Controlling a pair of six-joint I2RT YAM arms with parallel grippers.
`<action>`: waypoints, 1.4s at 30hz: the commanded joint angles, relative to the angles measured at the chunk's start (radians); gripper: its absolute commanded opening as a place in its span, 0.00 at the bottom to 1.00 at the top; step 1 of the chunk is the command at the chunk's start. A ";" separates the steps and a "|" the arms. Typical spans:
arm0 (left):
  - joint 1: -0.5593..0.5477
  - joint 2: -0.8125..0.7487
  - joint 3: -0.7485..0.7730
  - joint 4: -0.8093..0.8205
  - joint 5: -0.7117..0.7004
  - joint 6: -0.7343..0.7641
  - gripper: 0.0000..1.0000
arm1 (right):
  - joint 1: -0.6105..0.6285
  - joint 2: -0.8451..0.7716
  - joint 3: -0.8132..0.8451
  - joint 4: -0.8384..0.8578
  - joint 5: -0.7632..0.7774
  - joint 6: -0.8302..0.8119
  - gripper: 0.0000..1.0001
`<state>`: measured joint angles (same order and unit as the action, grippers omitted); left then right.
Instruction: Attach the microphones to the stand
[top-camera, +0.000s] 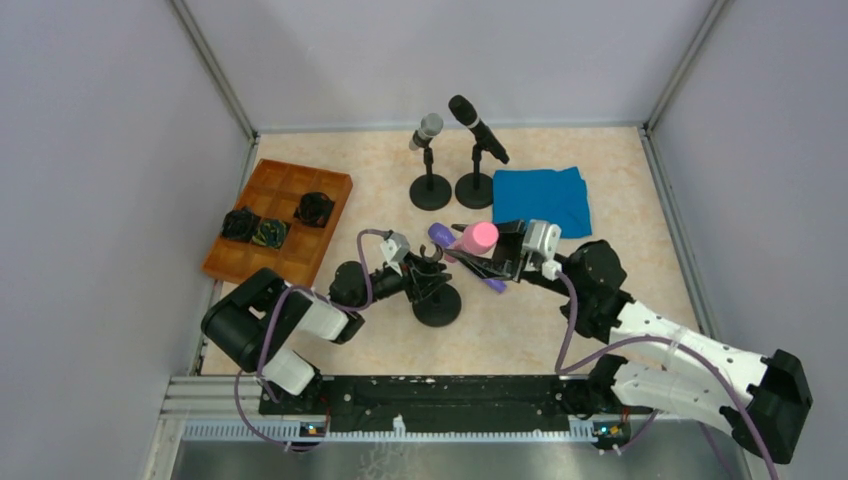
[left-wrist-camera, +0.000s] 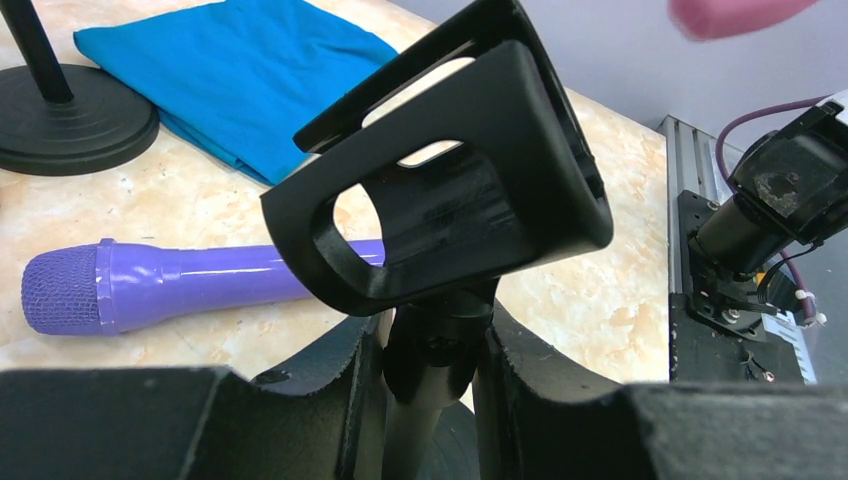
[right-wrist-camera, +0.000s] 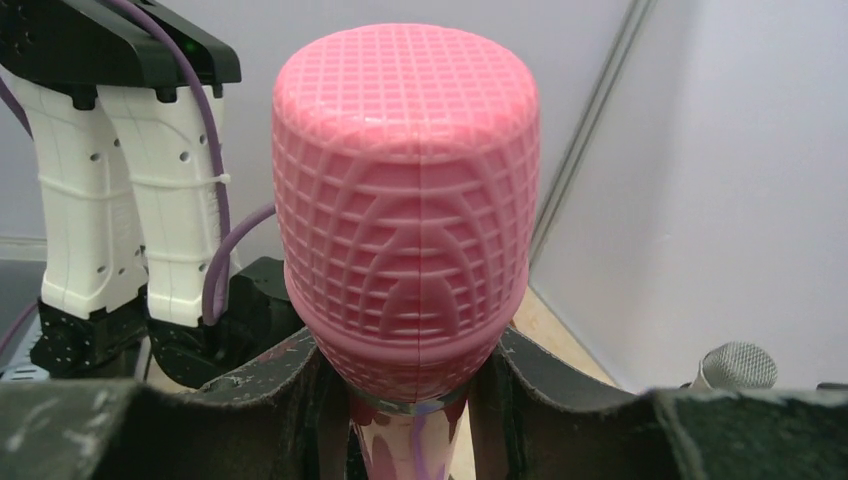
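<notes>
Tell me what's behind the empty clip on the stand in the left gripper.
A purple microphone lies flat behind the clip, blue cloth beyond. The clip hides its tail end.

Bright even light, soft shadows, sheen on purple microphone (left-wrist-camera: 200, 285), wrist-view foregrounds blurred

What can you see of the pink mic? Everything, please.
The pink microphone has a blunt, domed head moulded with a grid pattern, glossy plastic by the look, a thin silvery ring under it and a shiny pink body below. The right end effector is shut on it just under the head, a finger on each side. It is held off the table near the front stand's empty clip, not seated in it.
</notes>
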<state>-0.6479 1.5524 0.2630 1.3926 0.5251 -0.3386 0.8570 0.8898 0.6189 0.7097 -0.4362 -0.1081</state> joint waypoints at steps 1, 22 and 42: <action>0.000 -0.040 0.048 0.068 0.003 0.004 0.00 | 0.080 0.027 0.076 0.047 0.053 -0.172 0.00; 0.000 -0.063 0.055 0.002 0.016 0.010 0.00 | 0.105 0.190 0.057 0.186 0.076 -0.163 0.00; 0.000 -0.048 0.052 0.034 0.031 -0.004 0.00 | 0.113 0.206 -0.098 0.220 0.112 -0.234 0.00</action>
<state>-0.6476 1.5169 0.2939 1.2892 0.5346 -0.3378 0.9543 1.0897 0.5385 0.9321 -0.3363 -0.3077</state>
